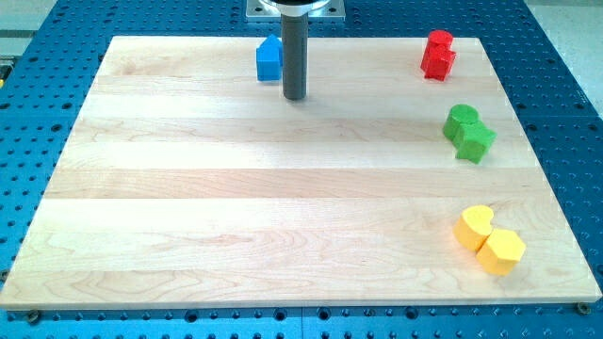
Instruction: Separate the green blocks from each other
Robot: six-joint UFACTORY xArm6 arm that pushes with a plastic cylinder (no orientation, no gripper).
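Two green blocks touch each other at the view's right: a round green block and, just below and to its right, a green star-like block. My tip is at the lower end of the dark rod near the view's top centre, far to the left of the green blocks. It stands just right of a blue block and touches nothing green.
Two red blocks sit together at the top right. A yellow heart block and a yellow hexagon block touch at the bottom right. The wooden board lies on a blue perforated table.
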